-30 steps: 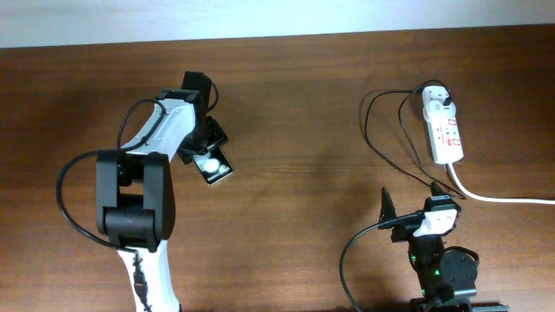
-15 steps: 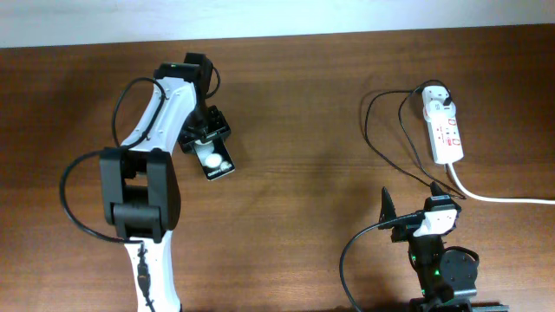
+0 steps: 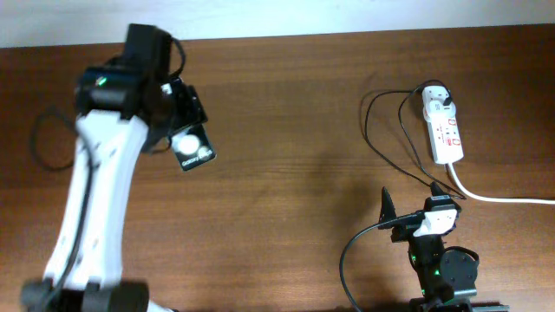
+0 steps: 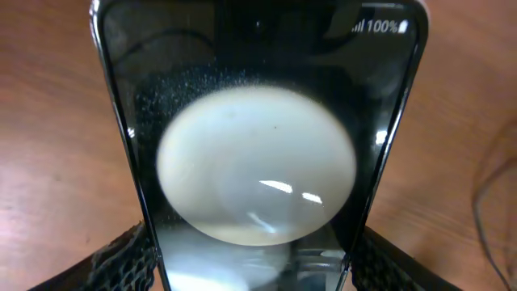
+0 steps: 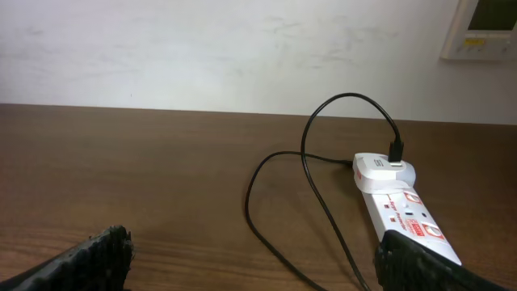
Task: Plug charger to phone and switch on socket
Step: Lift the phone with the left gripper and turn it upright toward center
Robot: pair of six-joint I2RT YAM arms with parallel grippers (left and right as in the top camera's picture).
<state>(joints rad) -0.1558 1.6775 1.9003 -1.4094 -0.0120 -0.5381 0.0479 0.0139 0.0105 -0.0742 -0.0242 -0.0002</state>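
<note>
One glossy, white-spotted black phone (image 4: 258, 170)

Brown wooden table (image 3: 295, 173) against a white wall (image 5: 202, 48).

Wooden table (image 3: 295, 130) carries socket (image 3: 444, 128) and charger (image 5: 305, 153) (cable looped).

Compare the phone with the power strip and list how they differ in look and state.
The phone is black and glossy; the power strip is white with red marks. The phone is clamped in the left gripper; the power strip lies untouched on the table. The power strip has the charger plugged in; no cable shows at the phone. Both are elongated rectangles.
</note>
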